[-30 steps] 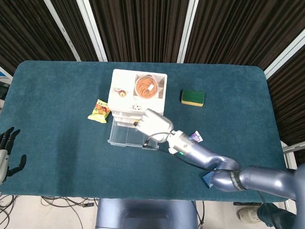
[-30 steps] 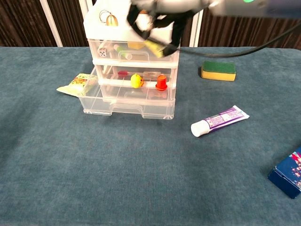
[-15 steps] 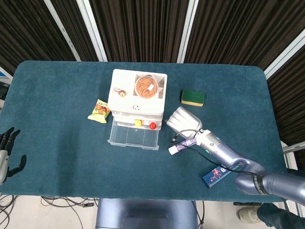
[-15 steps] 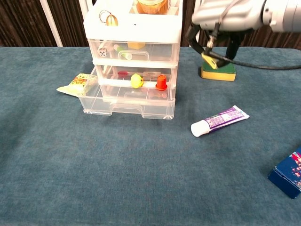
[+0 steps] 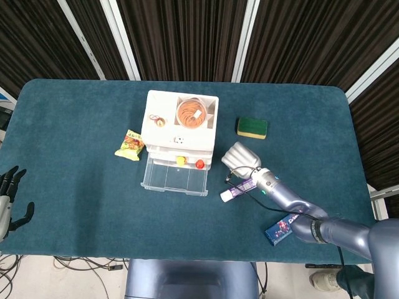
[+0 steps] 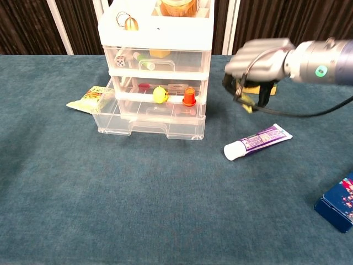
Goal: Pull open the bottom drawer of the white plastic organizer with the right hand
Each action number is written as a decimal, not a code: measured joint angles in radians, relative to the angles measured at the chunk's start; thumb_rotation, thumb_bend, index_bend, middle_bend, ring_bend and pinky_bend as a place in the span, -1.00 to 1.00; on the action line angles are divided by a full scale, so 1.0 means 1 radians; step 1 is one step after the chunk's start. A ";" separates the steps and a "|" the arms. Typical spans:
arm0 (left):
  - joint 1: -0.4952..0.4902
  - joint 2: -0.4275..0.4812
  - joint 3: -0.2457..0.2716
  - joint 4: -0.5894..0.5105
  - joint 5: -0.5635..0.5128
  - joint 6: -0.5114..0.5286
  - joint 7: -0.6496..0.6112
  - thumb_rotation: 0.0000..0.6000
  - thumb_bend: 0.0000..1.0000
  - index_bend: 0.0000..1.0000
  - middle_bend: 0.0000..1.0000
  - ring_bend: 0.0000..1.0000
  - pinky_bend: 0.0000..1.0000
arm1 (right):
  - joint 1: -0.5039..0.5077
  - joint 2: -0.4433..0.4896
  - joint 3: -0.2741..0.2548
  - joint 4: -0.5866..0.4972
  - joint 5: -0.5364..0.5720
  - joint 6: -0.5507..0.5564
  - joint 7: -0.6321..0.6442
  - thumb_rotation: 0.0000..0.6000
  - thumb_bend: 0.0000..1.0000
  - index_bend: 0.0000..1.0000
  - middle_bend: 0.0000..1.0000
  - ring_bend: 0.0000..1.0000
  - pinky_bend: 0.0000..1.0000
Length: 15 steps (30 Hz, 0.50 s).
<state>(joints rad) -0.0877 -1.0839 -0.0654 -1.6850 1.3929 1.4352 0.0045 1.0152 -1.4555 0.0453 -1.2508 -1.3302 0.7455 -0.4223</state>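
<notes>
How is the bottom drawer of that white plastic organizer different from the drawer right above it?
The bottom drawer is pulled out well past the organizer's front; the middle drawer sticks out only slightly. The bottom drawer looks empty, while the middle drawer has a small yellow piece and a small red piece at its front. Both are clear plastic with inner dividers, and neither is touched by the right robot hand.

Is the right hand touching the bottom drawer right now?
Apart. The chest view shows bare table between the right hand and the pulled-out bottom drawer.
</notes>
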 measured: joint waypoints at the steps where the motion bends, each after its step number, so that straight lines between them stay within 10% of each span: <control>1: 0.000 0.000 0.000 0.000 0.000 0.000 0.000 1.00 -0.12 -0.88 -0.99 -1.00 -1.00 | 0.001 -0.009 -0.003 0.008 -0.001 -0.010 0.001 1.00 -0.49 0.16 1.00 1.00 1.00; 6: 0.001 0.001 0.000 -0.001 0.000 0.002 -0.002 1.00 -0.12 -0.88 -0.99 -1.00 -1.00 | 0.006 -0.052 -0.017 0.056 -0.007 -0.049 0.008 1.00 -0.49 0.08 1.00 1.00 1.00; 15: 0.000 0.001 0.000 -0.002 -0.001 -0.002 0.000 1.00 -0.12 -0.87 -0.99 -1.00 -1.00 | 0.006 -0.029 0.002 0.018 0.052 -0.073 -0.021 1.00 -0.55 -0.63 0.98 1.00 1.00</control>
<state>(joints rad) -0.0879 -1.0826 -0.0650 -1.6871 1.3917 1.4333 0.0042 1.0216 -1.4847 0.0470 -1.2325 -1.2786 0.6722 -0.4433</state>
